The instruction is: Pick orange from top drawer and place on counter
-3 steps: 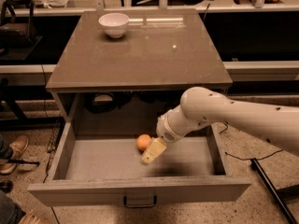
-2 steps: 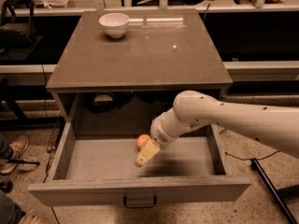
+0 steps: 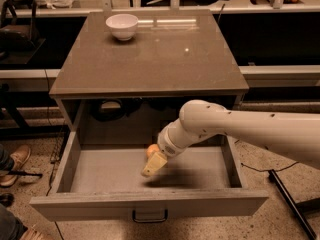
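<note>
The top drawer [image 3: 100, 170] is pulled open below the counter [image 3: 150, 59]. The orange [image 3: 151, 150] lies on the drawer floor near the middle and is partly covered by my arm. My gripper [image 3: 153, 165] reaches down into the drawer from the right. Its tan fingers sit just in front of and below the orange, close to it or touching it. The white arm enters from the right edge.
A white bowl [image 3: 122, 26] stands at the back left of the counter. A dark handle [image 3: 149, 217] is on the drawer's front panel. A shoe [image 3: 15, 163] and a person's leg are at the left floor. A dark rod [image 3: 290, 204] lies on the floor at the right.
My gripper has moved a little to the left and lower inside the drawer, closing in on the orange. The orange has stayed in place.
</note>
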`<state>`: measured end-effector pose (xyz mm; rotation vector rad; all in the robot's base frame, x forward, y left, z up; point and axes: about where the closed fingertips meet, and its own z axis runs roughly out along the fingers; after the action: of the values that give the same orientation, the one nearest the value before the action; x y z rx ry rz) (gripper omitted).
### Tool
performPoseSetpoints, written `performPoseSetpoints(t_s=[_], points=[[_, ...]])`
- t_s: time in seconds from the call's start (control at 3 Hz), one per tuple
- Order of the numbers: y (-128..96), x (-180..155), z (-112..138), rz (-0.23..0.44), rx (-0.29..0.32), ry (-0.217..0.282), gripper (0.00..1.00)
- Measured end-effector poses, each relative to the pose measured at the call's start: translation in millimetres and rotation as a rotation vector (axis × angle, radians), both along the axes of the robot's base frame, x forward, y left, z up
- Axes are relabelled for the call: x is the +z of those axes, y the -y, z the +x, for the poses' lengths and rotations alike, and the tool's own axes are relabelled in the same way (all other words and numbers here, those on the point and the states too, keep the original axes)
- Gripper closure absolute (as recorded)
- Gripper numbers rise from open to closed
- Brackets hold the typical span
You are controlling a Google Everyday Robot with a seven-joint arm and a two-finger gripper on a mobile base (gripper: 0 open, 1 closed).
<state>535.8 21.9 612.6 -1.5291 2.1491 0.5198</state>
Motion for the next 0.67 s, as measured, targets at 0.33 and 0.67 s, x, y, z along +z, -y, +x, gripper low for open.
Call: performPoseSetpoints(t_s=[0.33,0.67], points=[[-0.9,-4.8,-0.5,-0.004,0.001,-0.004,0.38],[1.1,-1.9,-1.1,0.01,0.003,0.005,0.61]])
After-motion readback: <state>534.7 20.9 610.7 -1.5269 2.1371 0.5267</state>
